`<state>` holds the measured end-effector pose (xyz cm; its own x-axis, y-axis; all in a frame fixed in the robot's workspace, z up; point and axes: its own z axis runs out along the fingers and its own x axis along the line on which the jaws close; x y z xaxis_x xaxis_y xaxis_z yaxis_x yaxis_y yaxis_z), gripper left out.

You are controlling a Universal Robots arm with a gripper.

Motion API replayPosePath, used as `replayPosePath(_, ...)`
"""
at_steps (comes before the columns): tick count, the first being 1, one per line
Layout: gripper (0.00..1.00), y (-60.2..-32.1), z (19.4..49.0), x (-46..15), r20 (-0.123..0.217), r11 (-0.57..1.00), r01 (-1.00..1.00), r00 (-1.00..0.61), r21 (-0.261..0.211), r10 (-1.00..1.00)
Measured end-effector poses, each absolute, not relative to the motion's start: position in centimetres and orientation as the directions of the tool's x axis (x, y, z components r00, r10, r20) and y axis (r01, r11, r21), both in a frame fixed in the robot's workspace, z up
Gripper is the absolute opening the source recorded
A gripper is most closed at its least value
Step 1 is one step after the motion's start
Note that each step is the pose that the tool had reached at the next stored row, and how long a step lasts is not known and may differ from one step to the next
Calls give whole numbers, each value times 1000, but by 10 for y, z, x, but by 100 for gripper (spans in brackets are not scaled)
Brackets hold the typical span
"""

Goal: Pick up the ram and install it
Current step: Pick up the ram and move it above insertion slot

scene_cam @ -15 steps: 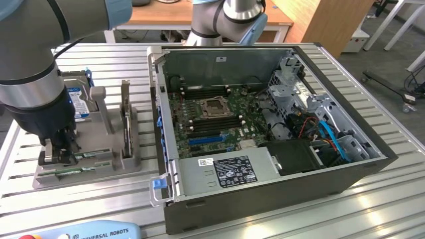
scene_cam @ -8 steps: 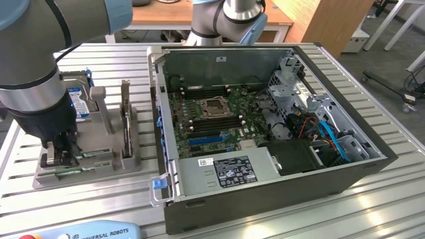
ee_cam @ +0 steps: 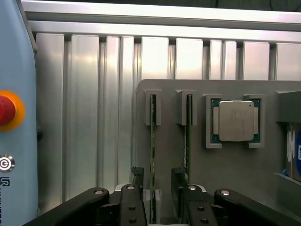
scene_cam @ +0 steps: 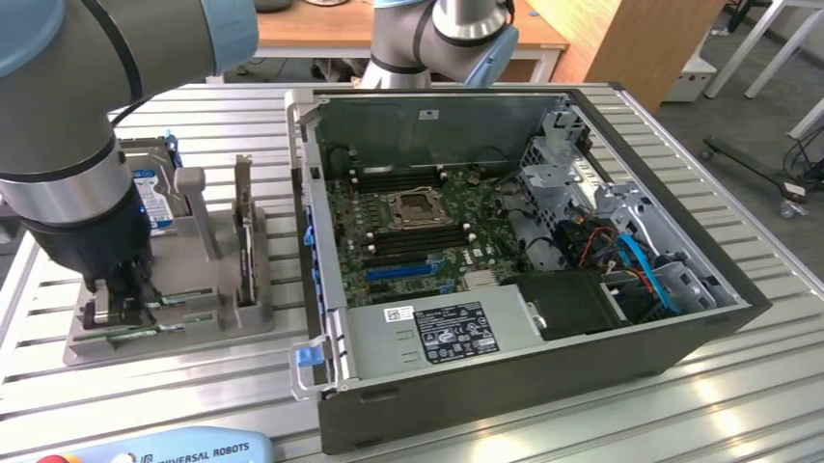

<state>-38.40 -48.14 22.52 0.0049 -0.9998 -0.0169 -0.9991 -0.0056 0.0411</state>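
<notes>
1. Working on the pick-up step: reaching down with the gripper into the grey holder sitting near the table's edge on the exterior view's left, beside the open computer case.
2. Straddling the ram, standing on edge in the slot nearest the holder's outer edge, with the second ram one slot further in and the processor chip beyond that.
3. Holding the jaws part open, gripping nothing; placing one of the fingers on each side of the ram's board, seemingly with a gap at both faces.
4. Judging the grasp as not yet made and the install into the case as not begun.
5. Judging the next move as calling for an even squeeze on the two flat faces and a straight lift out of the slot, avoiding the second ram lying just beside the inner finger.
</notes>
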Motion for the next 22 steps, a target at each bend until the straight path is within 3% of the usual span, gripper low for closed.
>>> replayPosePath(22,37,-484,213,-384,-17,-5,-999,5,41,-1000)
